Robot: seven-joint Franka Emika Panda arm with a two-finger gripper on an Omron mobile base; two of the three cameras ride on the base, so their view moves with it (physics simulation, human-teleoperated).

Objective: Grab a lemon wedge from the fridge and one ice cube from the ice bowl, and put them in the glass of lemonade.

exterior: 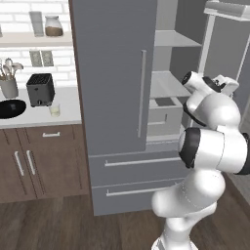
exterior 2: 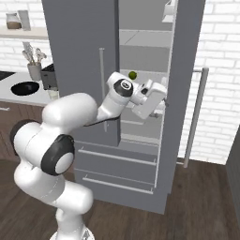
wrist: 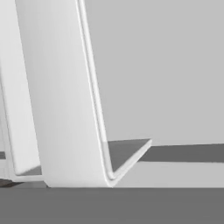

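The grey fridge (exterior: 112,73) stands with its left door shut and its right door (exterior 2: 185,70) swung open. My gripper (exterior 2: 159,101) reaches into the open compartment at mid-shelf height, close to the open door's inner edge. Its fingers are too hidden to judge. The hand view looks at a pale door bin (wrist: 65,109) and bare fridge wall. The lemon wedge is out of view. On the counter to the left lie the black ice bowl (exterior: 10,108) and the small glass of lemonade (exterior: 54,110). The ice cube cannot be made out.
A dark olive-green round fruit (exterior 2: 132,75) sits on a fridge shelf just above my wrist. A black toaster (exterior: 40,89) and a utensil holder (exterior: 8,85) stand behind the bowl. Two fridge drawers (exterior: 136,163) lie below the doors. A crisper box (exterior: 163,114) sits inside.
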